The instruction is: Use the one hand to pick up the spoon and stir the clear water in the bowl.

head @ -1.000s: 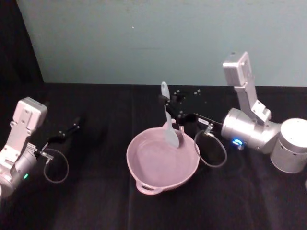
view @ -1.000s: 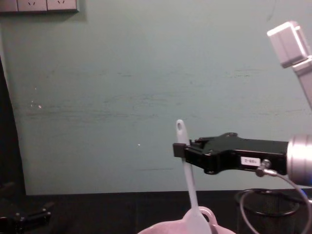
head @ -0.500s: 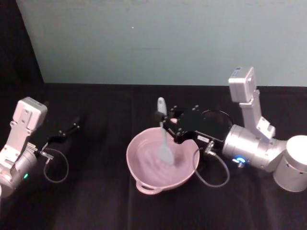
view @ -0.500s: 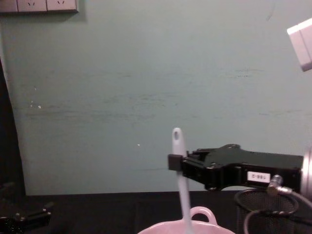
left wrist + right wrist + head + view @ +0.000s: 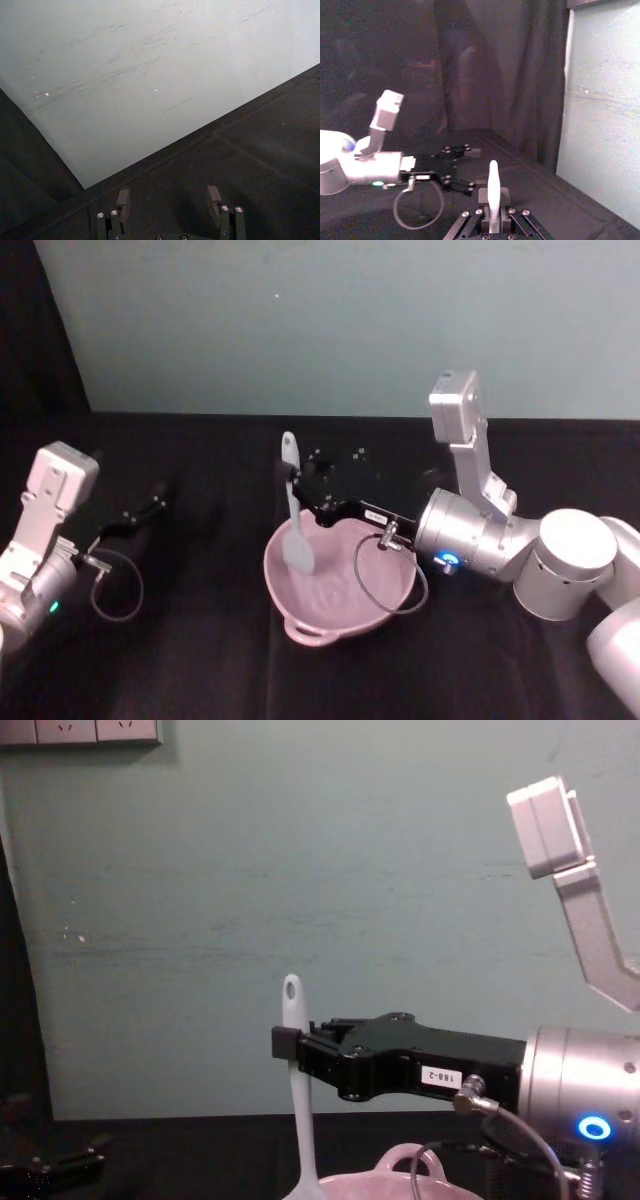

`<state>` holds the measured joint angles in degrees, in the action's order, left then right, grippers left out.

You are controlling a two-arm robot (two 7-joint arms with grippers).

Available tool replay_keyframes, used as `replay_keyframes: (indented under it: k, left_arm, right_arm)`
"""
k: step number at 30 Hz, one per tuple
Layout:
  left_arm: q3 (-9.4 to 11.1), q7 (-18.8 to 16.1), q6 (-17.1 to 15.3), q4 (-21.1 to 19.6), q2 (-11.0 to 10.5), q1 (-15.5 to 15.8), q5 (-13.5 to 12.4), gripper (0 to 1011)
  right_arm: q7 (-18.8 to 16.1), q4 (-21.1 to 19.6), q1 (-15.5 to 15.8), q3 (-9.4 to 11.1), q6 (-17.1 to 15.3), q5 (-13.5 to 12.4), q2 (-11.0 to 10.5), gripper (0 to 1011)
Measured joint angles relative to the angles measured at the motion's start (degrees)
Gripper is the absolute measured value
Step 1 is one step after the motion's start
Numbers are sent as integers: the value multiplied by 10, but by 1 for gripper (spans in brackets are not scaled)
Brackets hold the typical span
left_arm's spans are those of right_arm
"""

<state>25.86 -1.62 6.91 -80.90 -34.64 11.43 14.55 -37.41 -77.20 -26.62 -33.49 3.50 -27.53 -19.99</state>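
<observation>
The pale pink bowl (image 5: 345, 592) sits on the black table in front of me; its loop handle (image 5: 408, 1157) shows in the chest view. The white spoon (image 5: 292, 512) stands nearly upright, its flat head down inside the left part of the bowl. My right gripper (image 5: 291, 481) reaches in from the right and is shut on the spoon's handle (image 5: 295, 1065) just below the hole. In the right wrist view the handle (image 5: 493, 192) rises between the fingers. My left gripper (image 5: 152, 507) rests open at the table's left, away from the bowl.
A pale teal wall (image 5: 300, 330) runs along the back edge of the black table (image 5: 200, 660). The right arm's cable (image 5: 385, 590) loops over the bowl's right side. The left arm's cable (image 5: 118, 585) lies on the table at the left.
My right gripper has carried the spoon leftward, from just right of the bowl's centre to its left part, with the head staying in the bowl. The left arm has not moved.
</observation>
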Motion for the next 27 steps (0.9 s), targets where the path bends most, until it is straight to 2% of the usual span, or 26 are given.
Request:
replay_keyframes:
  k: [6,12,17,27]
  left_arm:
    - [0,0,0,0,0,0,0,1005]
    - [0,0,0,0,0,0,0,1005]
    - [0,0,0,0,0,0,0,1005]
    - [0,0,0,0,0,0,0,1005]
  right_arm:
    - [9,43,-20,7,20,10,14,127]
    - [24,54,-21,22,29,17,10,127]
    - [38,41,-3,41,30,20,-5,126]
    - [38,-8,32,52,23,26,-32,126]
